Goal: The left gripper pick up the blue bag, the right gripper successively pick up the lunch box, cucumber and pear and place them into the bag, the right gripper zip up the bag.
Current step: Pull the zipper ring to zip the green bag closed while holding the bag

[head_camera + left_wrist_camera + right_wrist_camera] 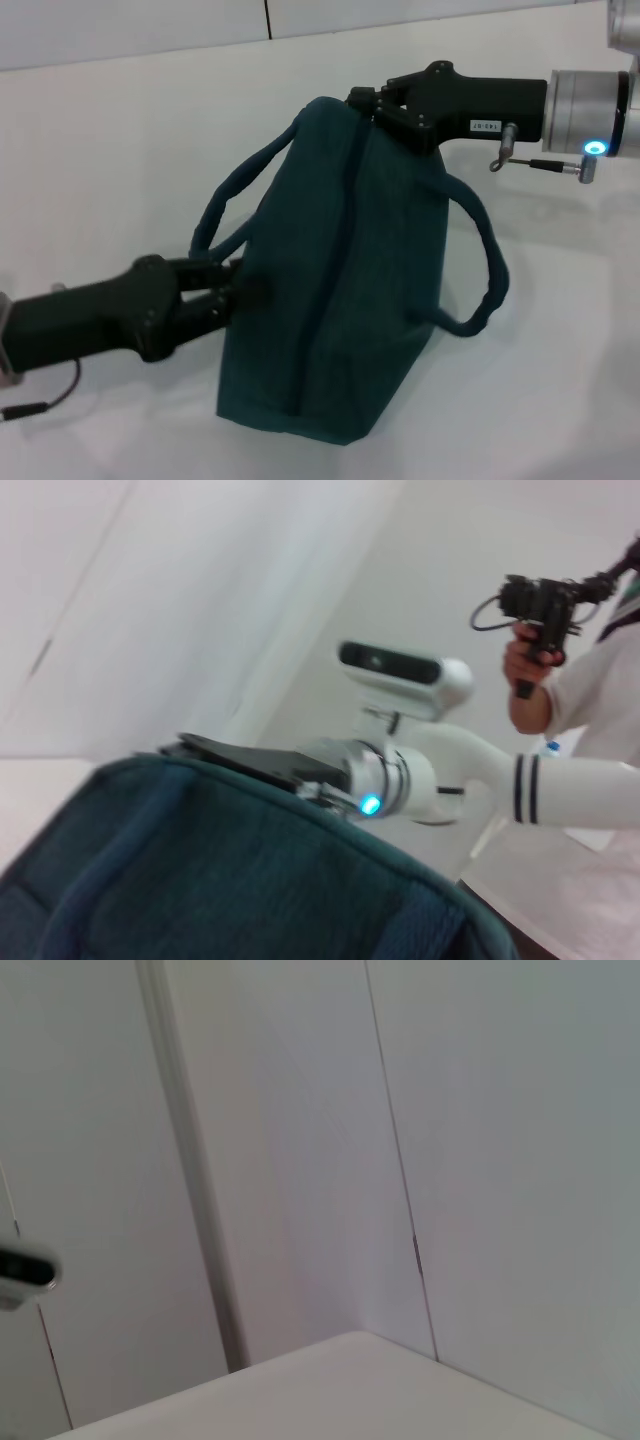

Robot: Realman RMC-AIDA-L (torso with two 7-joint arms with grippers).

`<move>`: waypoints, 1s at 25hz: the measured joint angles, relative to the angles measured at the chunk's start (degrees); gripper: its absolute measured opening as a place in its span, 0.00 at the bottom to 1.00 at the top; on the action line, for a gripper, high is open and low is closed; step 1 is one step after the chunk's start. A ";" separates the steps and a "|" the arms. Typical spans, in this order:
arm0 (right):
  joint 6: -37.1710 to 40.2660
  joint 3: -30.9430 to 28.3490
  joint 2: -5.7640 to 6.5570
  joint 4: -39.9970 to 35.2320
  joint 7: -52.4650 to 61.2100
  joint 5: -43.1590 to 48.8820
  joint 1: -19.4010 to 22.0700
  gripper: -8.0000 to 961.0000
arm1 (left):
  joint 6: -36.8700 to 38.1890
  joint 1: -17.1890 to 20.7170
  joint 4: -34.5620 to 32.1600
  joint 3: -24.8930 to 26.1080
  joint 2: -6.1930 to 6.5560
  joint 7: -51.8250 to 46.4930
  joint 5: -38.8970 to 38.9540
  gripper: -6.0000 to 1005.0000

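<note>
The blue bag (340, 280) stood at the centre of the head view on the white surface (120, 140), its top seam running up the frame and looking drawn together. No lunch box, cucumber or pear showed anywhere, so by my judgement they were already inside and the zipping was at or near its end. The left hand (232, 290), at lower left, was opening and moving at the bag's side near a handle. The right hand (372, 108), at upper centre, met the bag's far top corner, seemingly at the zipper's end; whether it pinched anything I cannot tell.
</note>
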State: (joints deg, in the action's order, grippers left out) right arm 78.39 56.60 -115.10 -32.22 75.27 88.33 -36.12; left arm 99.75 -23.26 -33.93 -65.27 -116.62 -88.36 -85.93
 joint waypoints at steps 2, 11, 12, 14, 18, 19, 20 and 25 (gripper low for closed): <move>0.16 0.00 0.00 -0.23 -0.07 0.00 0.23 0.02 | 0.02 0.39 -3.04 0.28 0.80 -4.51 -0.13 0.14; 0.24 0.00 -0.08 -0.12 -0.64 -0.01 0.37 0.02 | 0.06 -0.80 -13.02 3.74 4.70 -20.91 -1.11 0.50; 0.27 -0.01 -0.09 -0.12 -0.65 -0.01 0.37 0.02 | 0.03 -1.41 -14.36 3.82 4.74 -22.89 -1.93 0.54; 0.29 0.00 -0.10 -0.10 -0.68 -0.01 0.37 0.02 | -0.04 -2.78 -16.75 4.06 4.67 -26.45 -4.32 0.60; 0.29 0.00 -0.12 0.00 -0.91 -0.01 0.36 0.02 | -0.18 -5.63 -22.22 8.67 4.41 -32.05 -10.88 0.61; 0.29 0.00 -0.12 0.00 -0.91 -0.01 0.36 0.02 | -0.26 -6.15 -22.94 10.21 4.43 -32.43 -11.99 0.61; 0.29 0.00 -0.17 0.05 -1.26 -0.01 0.35 0.02 | -0.34 -7.00 -23.63 12.62 4.47 -32.79 -13.78 0.61; 0.29 0.01 -0.22 0.19 -1.55 -0.01 0.34 0.02 | -0.48 -12.05 -25.04 23.60 6.01 -33.52 -22.79 0.61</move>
State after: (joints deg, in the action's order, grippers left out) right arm 78.68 56.60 -115.33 -32.03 73.73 88.32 -35.77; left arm 99.27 -35.30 -58.97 -41.67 -110.61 -121.88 -108.72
